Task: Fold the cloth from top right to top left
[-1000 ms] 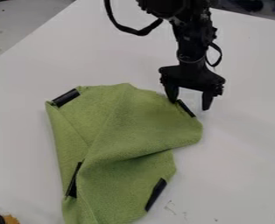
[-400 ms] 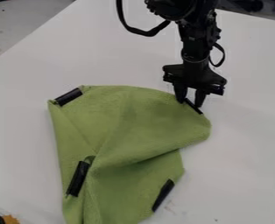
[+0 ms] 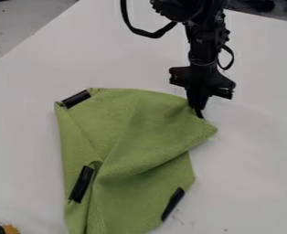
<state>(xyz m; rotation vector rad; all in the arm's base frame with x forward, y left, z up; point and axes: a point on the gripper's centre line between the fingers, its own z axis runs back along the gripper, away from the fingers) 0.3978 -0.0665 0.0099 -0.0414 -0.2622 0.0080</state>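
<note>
The black gripper [image 3: 198,108] hangs at the upper right corner of the green cloth [image 3: 146,132], its fingers shut on the black-taped edge there. Much of that corner's tape is hidden between the fingers. The cloth lies rumpled on the white table, with a diagonal fold across its middle. Black tape [image 3: 76,98] marks its top left corner. Another black strip [image 3: 81,183] lies on the lower left part, and a third strip [image 3: 172,204] runs along the lower right edge.
The white tabletop [image 3: 256,146] extends to the right of the cloth and behind it. An orange and black object [image 3: 9,229] sits at the bottom left corner. Dark items [image 3: 259,5] are beyond the table's far edge.
The gripper's fingers have gone from wide apart to shut on the cloth's upper right corner, pinching it. The arm has moved slightly right, and the cloth has shifted a little to the right.
</note>
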